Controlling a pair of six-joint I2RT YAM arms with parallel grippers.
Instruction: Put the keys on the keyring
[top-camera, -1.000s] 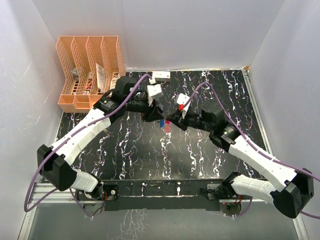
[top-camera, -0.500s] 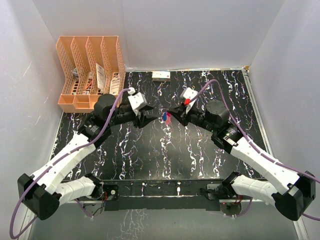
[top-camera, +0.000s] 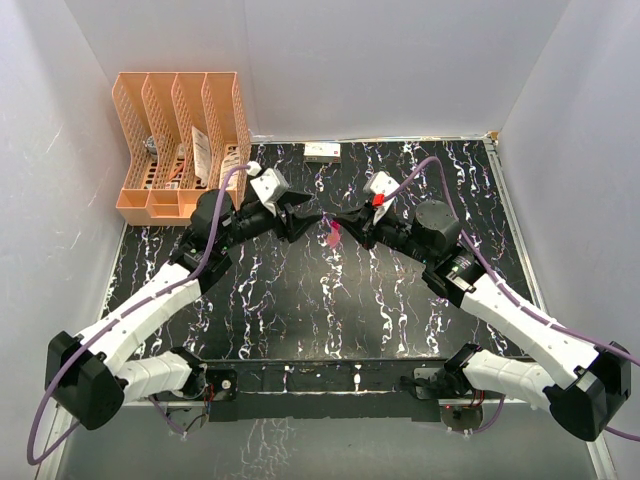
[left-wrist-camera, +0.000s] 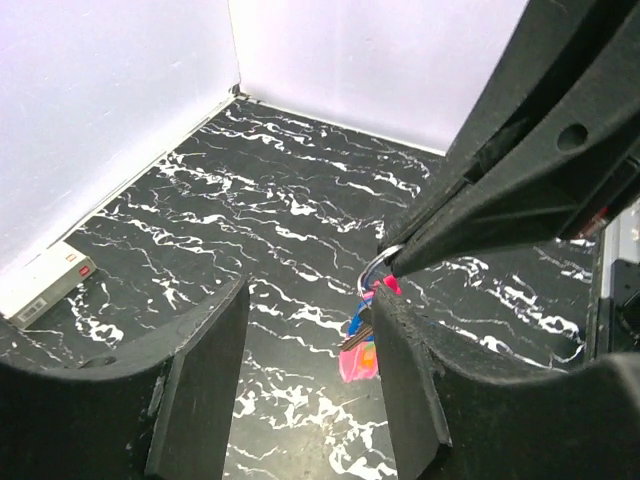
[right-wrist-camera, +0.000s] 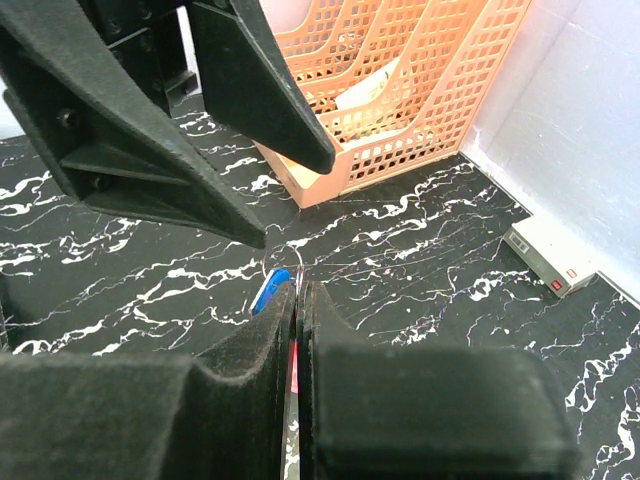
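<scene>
My right gripper (top-camera: 346, 231) (right-wrist-camera: 298, 292) is shut on the keyring (left-wrist-camera: 372, 272), its thin metal ring (right-wrist-camera: 289, 262) sticking out past the fingertips above the table. The red-pink strap (top-camera: 331, 238) (left-wrist-camera: 358, 362) hangs below. The blue-headed key (left-wrist-camera: 357, 318) (right-wrist-camera: 266, 291) hangs on the ring beside the strap. I cannot make out the silvery-white key for certain. My left gripper (top-camera: 308, 222) (left-wrist-camera: 305, 375) is open and empty. Its fingers (right-wrist-camera: 262, 85) stand just left of the ring, and the bundle hangs close to the inner side of its right finger (left-wrist-camera: 405, 380).
An orange mesh file rack (top-camera: 180, 140) (right-wrist-camera: 400, 90) stands at the back left. A small white box (top-camera: 322, 151) (left-wrist-camera: 40, 285) (right-wrist-camera: 555, 260) lies at the back wall. White walls close in the black marbled table (top-camera: 300, 310) on three sides.
My left gripper drew back to the left from the ring, then came back up close to it, open. My right gripper kept hold of the keyring and shifted slightly back.
</scene>
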